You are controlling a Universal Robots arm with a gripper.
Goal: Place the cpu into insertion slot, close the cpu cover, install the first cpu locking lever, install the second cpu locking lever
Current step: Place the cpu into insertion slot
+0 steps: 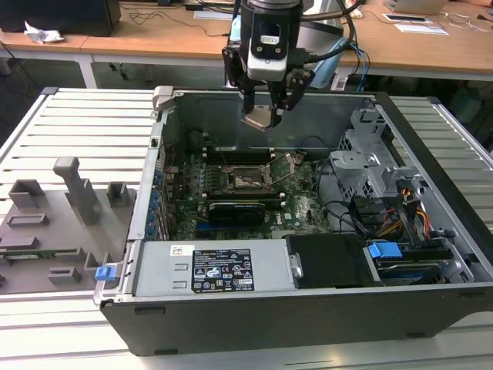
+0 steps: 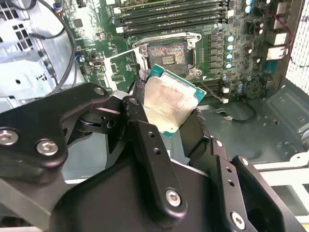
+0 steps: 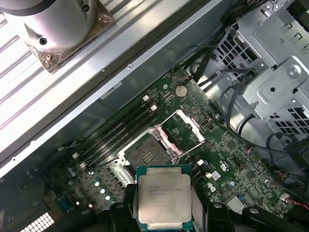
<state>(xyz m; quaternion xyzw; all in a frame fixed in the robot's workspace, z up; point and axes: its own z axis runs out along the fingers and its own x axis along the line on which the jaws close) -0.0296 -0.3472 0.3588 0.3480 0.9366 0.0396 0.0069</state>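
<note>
My gripper (image 1: pixel 264 110) hangs above the open computer case, shut on the cpu (image 1: pixel 259 118), a flat square chip with a silvery-beige top. In both wrist views the black fingers (image 2: pixel 143 126) press on opposite edges of the cpu (image 2: pixel 169 99) (image 3: pixel 164 195). The chip is held tilted in the air, well above the motherboard. Below it lies the insertion slot (image 1: pixel 248 180) (image 2: pixel 168 55) (image 3: pixel 145 154), a dark square socket with a metal rim and nothing in it. The cpu cover (image 3: pixel 192 126) (image 1: pixel 295 164) stands swung open beside the socket.
Long black memory slots (image 3: pixel 118 133) run beside the socket. A black expansion card (image 1: pixel 239 210) lies nearer the case front. A grey drive cage (image 1: pixel 370 166) with cables fills the exterior view's right. A grey fixture plate (image 1: pixel 65 212) sits outside the case on the left.
</note>
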